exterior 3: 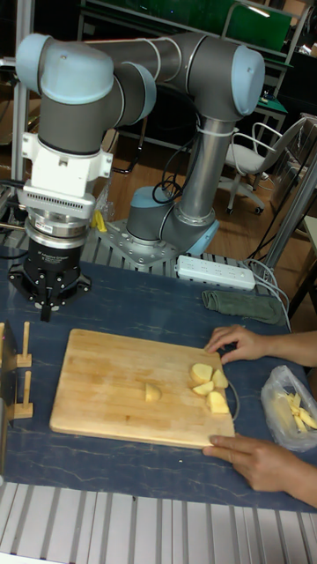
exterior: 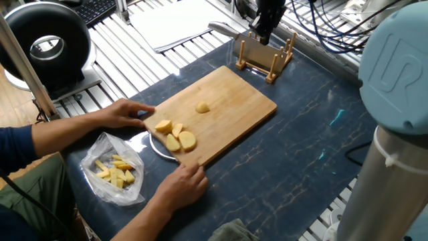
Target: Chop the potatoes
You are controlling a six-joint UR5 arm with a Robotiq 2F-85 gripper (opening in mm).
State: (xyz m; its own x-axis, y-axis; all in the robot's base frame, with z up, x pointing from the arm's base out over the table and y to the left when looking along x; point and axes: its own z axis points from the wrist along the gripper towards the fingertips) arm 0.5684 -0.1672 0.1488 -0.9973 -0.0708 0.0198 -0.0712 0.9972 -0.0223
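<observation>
Potatoes: pale yellow peeled chunks clustered on the board, one apart. Gripper: raised, touching nothing; closed.

I see my arm: grey tubular links, pale blue joint caps, white wrist flange, black gripper beneath it.

Dark blue marbled desk sits on ribbed aluminium profile frame. Behind it: brown wooden floor, white swivel office chair, green-topped bench. White power strip and grey-green cloth at desk's far edge. Dim indoor lighting.
</observation>
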